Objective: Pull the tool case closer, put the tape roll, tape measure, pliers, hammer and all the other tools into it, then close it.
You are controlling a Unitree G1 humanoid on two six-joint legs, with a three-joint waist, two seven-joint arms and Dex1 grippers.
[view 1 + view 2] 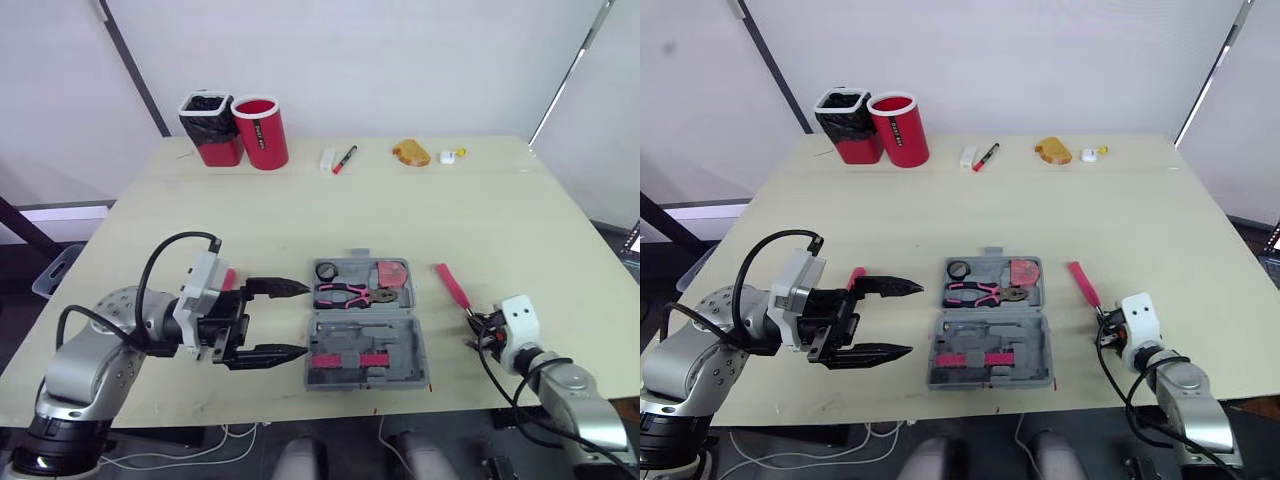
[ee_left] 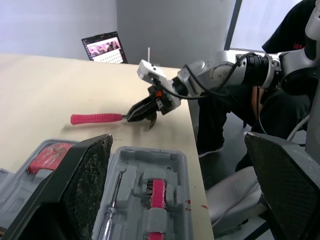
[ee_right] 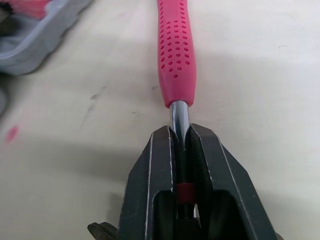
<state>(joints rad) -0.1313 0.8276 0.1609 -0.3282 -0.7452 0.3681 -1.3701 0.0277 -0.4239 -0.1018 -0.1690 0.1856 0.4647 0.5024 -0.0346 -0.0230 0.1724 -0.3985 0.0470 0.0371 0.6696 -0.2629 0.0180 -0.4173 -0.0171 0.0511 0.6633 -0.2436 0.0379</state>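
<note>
My head pair looks forward and down over the whole desk (image 1: pixel 300 215). The left wrist camera rides low, facing across the tool case (image 2: pixel 146 161) toward the hammer (image 2: pixel 95 119). The right wrist camera sits very close on that same hammer, catching a corner of the case.

**Robotics Lab Built Around a Single Table**

A pale wooden table (image 1: pixel 300 220) stands among plain white partition panels (image 1: pixel 350 60) crossed by black struts (image 1: pixel 138 80), the look of a robotics test lab. Loose cables (image 1: pixel 232 432) lie on the floor under its near edge. Two red tubs (image 1: pixel 260 135) sit near its far left corner. An open laptop (image 2: pixel 104 47) and a person in dark clothes (image 2: pixel 287 22) are alongside.
</note>
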